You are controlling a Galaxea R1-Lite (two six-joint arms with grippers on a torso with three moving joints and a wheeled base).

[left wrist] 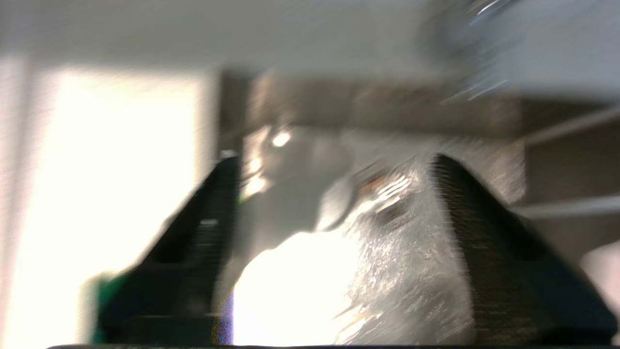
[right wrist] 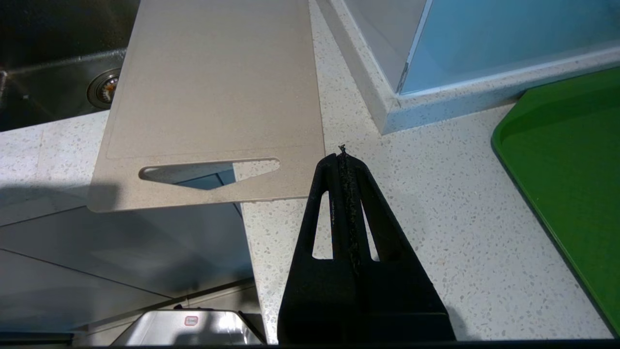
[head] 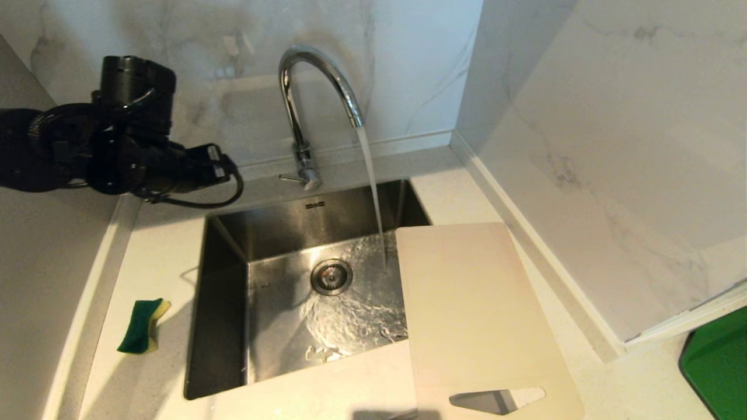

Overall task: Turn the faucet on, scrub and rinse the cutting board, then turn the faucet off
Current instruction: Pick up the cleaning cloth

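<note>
The chrome faucet [head: 303, 87] stands behind the sink [head: 224, 303], its small side lever [head: 292, 178] pointing left. Water [head: 372, 181] streams from the spout onto the sink floor beside the board's far edge. The pale cutting board [head: 473, 303] lies flat on the counter right of the sink, overhanging the basin, handle slot [head: 496, 401] at the near end. My left arm [head: 117, 151] hangs over the counter left of the faucet. Its gripper [left wrist: 334, 162] is open and empty, over the wet sink floor. My right gripper [right wrist: 343, 152] is shut, empty, above the counter beside the cutting board's [right wrist: 213, 87] handle end.
A green and yellow sponge [head: 140, 326] lies on the counter left of the sink. A green tray [head: 718, 367] sits at the near right, also in the right wrist view [right wrist: 571, 169]. Marble walls close off the back and right. The drain [head: 331, 276] is in the sink floor.
</note>
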